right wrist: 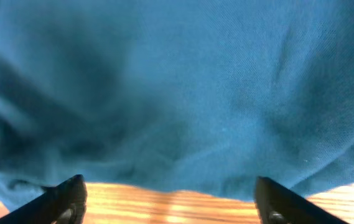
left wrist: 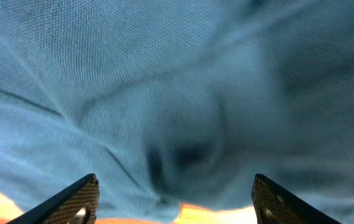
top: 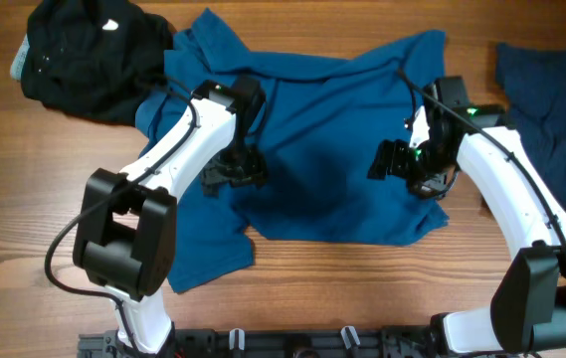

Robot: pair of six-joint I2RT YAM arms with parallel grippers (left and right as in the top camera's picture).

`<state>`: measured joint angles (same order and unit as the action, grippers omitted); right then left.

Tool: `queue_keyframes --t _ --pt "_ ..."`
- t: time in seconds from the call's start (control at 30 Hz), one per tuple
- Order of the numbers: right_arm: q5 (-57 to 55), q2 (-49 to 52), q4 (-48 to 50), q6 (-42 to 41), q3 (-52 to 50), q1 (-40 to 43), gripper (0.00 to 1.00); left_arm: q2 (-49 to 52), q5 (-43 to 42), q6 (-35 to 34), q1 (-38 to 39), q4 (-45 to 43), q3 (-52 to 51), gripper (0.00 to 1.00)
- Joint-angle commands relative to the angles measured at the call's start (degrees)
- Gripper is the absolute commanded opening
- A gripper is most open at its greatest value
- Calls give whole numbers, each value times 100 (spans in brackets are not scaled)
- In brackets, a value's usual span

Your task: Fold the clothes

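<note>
Both the left end effector [top: 233, 169] and right end effector [top: 399, 161] hang spread wide and empty over the medium-blue short-sleeved polo shirt [top: 332, 109] lying rumpled on the wooden bench [top: 362, 288], so a shallow pinch might just drag it crooked.

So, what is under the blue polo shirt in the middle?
Around the blue polo shirt the wooden table shows. The cloth hides everything beneath its middle, and whether its corner lies on the black garment cannot be told.
</note>
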<state>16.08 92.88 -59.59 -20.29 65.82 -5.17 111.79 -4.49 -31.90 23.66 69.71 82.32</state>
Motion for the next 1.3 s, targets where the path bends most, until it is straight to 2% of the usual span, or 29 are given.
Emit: queue_keyframes --t 0.0,0.07,0.17,0.33,0.63,0.8,1.1,1.27 --pt "52 17 275 -391 -398 -9 64 -42 -129 -72 -175 -205 -457 75" --pt "52 17 376 -614 -577 -9 50 -42 -129 -44 -216 -203 -619 74" --pt "55 24 498 -693 -774 -9 41 -42 -127 -26 -225 -256 -824 75" --pt "57 35 920 -992 -1272 -7 15 -42 -267 -31 -271 -651 -1073 75" --pt "72 66 1311 -1510 -1587 -7 15 -42 -409 -37 -413 -785 -1078 77" --pt "-313 66 1233 -1875 -1587 -7 14 -42 -407 -162 -413 -870 -1078 81" --pt "-789 66 1134 -1963 -1587 -2 14 -42 -409 -162 -413 -911 -1078 84" --pt "-1060 66 1047 -2035 -1591 -2 14 -42 -428 -162 -413 -935 -1078 91"
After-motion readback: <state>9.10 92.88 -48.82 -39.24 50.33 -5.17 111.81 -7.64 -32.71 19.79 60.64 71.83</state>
